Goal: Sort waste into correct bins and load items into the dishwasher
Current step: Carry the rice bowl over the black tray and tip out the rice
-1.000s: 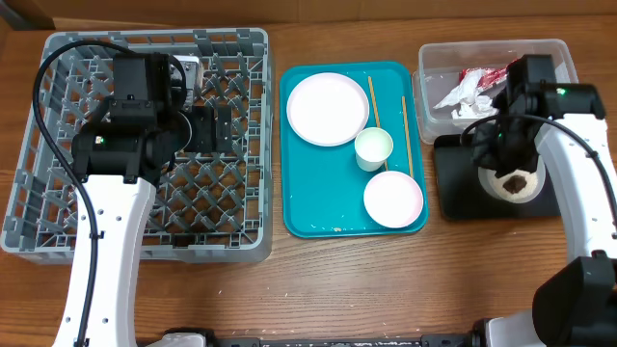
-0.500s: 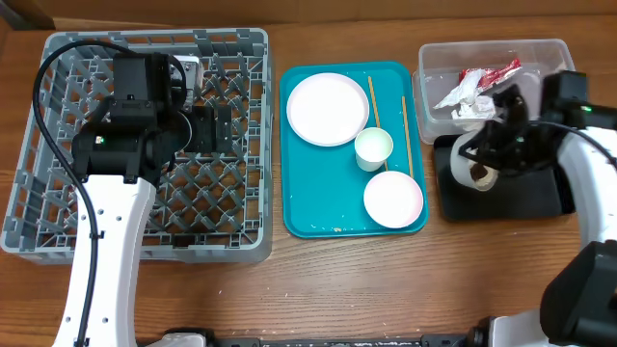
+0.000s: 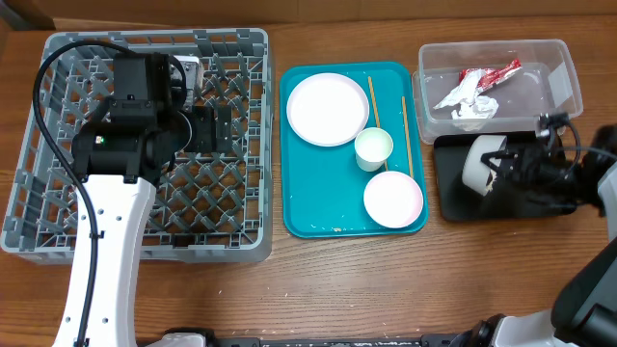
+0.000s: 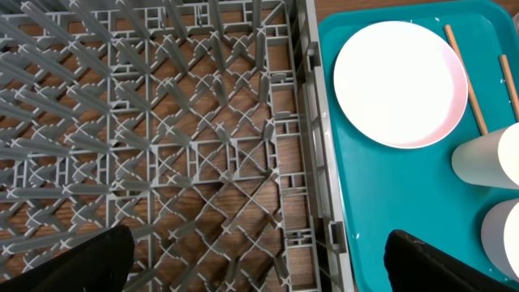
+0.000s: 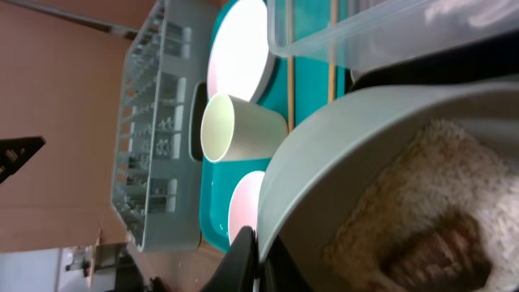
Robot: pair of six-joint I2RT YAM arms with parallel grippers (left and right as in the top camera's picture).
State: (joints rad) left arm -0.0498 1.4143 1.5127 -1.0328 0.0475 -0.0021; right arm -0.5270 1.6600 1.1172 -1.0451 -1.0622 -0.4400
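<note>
Overhead shows the right gripper [image 3: 513, 170] pinching a white bowl [image 3: 479, 164], tipped on its side over the black tray [image 3: 453, 200]. Left wrist shows the left gripper [image 4: 259, 264] spread wide above the grey rack [image 4: 162, 122]. Right wrist alone shows rice [image 5: 413, 186] and a brown lump [image 5: 442, 251] inside the bowl.

Worktop [image 3: 347, 289]: brown wood-grain surface, grain running left to right. Lighting even and diffuse, with soft shadows only.

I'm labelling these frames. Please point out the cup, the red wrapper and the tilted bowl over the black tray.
cup [image 3: 373, 147], overhead view, its open mouth.
red wrapper [image 3: 492, 72], overhead view, its middle.
tilted bowl [image 3: 475, 166], overhead view, its white outer wall.
</note>
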